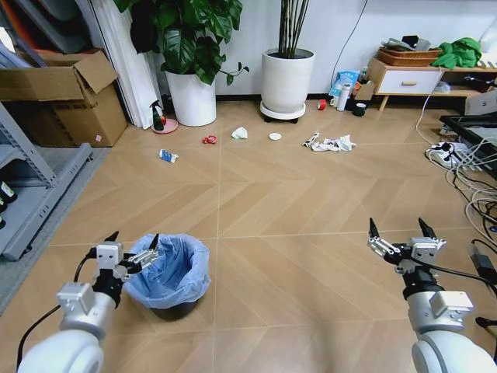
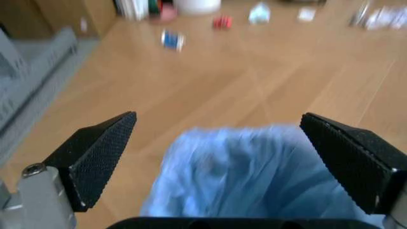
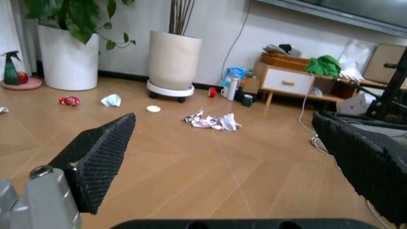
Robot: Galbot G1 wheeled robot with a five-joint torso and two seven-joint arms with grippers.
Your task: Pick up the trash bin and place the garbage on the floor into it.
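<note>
our small round black bin lined with crinkled light-blue plastic [image 1: 168, 273] stands on the chevron wooden floor [image 1: 295, 194], near left. our left claw [image 1: 133, 252] hovers at its rim, spread wide and empty; the right claw [image 1: 398, 233] waits open, near right. crumpled white paper [image 1: 330, 143] lies far off. we fear pinching only the liner, which could slip free.
</note>
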